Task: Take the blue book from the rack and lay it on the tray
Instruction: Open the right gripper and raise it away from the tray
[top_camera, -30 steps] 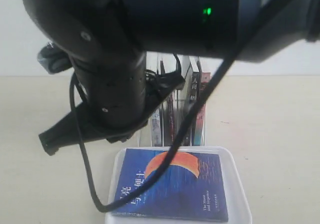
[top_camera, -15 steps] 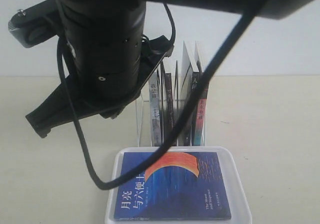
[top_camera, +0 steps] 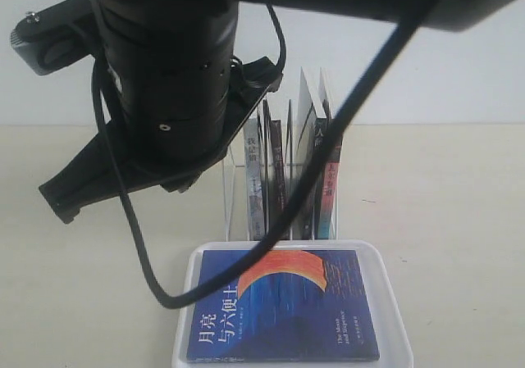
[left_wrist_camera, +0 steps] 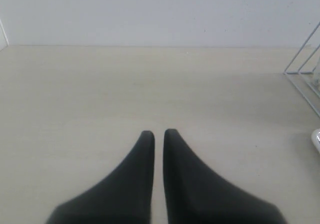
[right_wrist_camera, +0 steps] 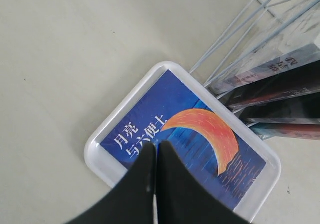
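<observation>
The blue book, dark blue with an orange-red crescent and a white title, lies flat and face up in the white tray. Just behind the tray stands the clear rack. In the right wrist view my right gripper is shut and empty. It hangs well above the blue book and the tray. In the exterior view the right gripper and its arm loom at the upper left. My left gripper is shut on nothing, low over bare table, with the rack off to one side.
The rack still holds several upright books, among them a grey-spined book and a red-and-teal-spined book. A black cable loops down from the arm across the tray's far left corner. A white wall closes off the back of the table.
The big arm in the exterior view has risen and swung up away from the tray. It has barely moved in the last half second. The blue book stays flat in the tray.
</observation>
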Available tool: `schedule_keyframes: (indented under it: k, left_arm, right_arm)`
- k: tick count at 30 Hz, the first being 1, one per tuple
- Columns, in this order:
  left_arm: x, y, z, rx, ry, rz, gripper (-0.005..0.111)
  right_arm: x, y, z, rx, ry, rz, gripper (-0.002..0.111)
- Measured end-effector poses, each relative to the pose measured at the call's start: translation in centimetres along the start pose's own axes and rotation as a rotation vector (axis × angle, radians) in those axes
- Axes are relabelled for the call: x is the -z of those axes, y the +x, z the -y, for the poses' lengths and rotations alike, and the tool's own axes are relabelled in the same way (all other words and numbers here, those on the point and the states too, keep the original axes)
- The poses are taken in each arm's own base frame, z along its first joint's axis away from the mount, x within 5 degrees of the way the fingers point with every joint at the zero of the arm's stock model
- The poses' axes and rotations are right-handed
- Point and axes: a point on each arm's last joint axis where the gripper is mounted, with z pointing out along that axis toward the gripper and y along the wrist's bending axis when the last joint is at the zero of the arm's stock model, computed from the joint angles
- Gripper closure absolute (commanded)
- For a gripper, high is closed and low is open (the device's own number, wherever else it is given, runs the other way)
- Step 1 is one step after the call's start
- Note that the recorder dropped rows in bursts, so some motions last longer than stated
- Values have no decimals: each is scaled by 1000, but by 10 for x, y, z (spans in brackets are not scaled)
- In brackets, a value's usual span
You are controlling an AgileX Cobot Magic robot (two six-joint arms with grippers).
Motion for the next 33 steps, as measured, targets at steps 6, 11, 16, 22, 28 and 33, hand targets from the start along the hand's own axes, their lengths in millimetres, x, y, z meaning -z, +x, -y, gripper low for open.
schedule_keyframes:
  k: [6,11,16,22,28,33]
  left_arm:
    - [0,0,0,0,0,0,101]
    - [0,0,0,0,0,0,101]
    - [0,0,0,0,0,0,101]
    - [0,0,0,0,0,0,101]
    - [0,0,0,0,0,0,101]
    - [0,0,0,0,0,0,101]
  right_arm:
    - [0,-1,0,1,-5,15,108]
    - [0,-3,0,4,-3,30,108]
    - [0,-5,0,8,-2,54,108]
    - [5,-11,1,24,-7,134,108]
    - [31,-11,11,15,-17,200,108]
    - [45,-9,18,61,-9,231,108]
